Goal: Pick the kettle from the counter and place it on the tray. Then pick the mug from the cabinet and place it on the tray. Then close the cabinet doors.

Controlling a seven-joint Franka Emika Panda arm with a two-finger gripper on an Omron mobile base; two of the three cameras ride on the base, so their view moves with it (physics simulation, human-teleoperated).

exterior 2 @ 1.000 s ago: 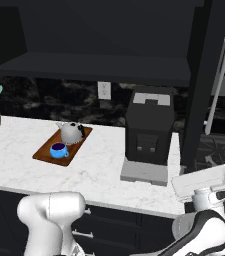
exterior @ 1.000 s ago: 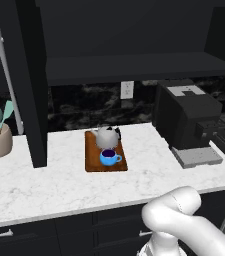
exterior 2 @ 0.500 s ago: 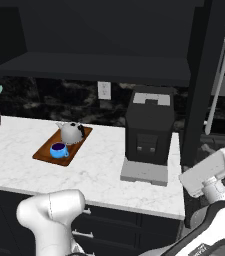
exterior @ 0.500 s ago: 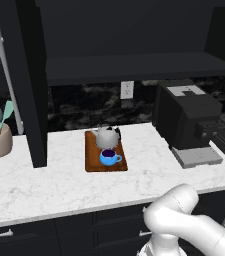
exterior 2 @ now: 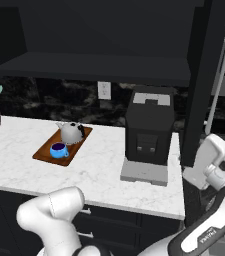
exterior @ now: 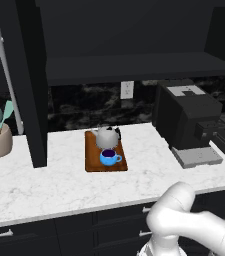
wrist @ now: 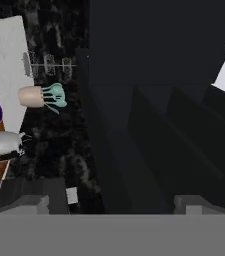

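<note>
1. The kettle [exterior: 107, 136] and the blue mug [exterior: 109, 157] both sit on the wooden tray [exterior: 91, 160] on the white counter [exterior: 59, 185].
2. The cabinet doors remain: the left door [exterior: 31, 85] and the right door [exterior 2: 206, 75] stand open.
3. The tool [wrist: 111, 200] is released, holding nothing, turned sideways near the right door.
4. Judgement: press flat against the door's outer face and swing it smoothly, clear of the coffee machine [exterior 2: 149, 127].

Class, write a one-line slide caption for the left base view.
Kettle and blue mug sit together on the wooden tray on the marble counter, cabinet door still open.
</note>
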